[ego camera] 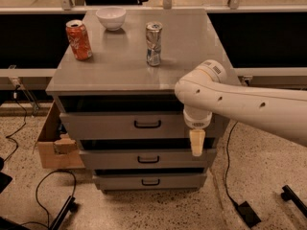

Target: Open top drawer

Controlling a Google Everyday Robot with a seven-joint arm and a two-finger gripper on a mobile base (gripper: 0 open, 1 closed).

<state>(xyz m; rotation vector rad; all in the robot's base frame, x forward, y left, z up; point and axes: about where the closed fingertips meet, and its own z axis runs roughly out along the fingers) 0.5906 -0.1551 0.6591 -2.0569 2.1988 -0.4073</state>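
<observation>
The top drawer [110, 124] is the widest grey front of the cabinet, just under the tabletop, with a small black loop handle [147, 124] at its centre. A dark gap runs between its upper edge and the tabletop. My gripper [196, 145] hangs pointing down from the white arm [240, 102], in front of the drawer's right end and to the right of the handle. It reaches down over the gap above the middle drawer [120, 159]. It holds nothing that I can see.
On the cabinet top [120, 66] stand a red can [78, 40], a silver can [153, 43] and a white bowl [111, 17]. The bottom drawer [124, 181] sits below. A cardboard box [53, 145] stands at the left, and cables [48, 186] lie on the floor.
</observation>
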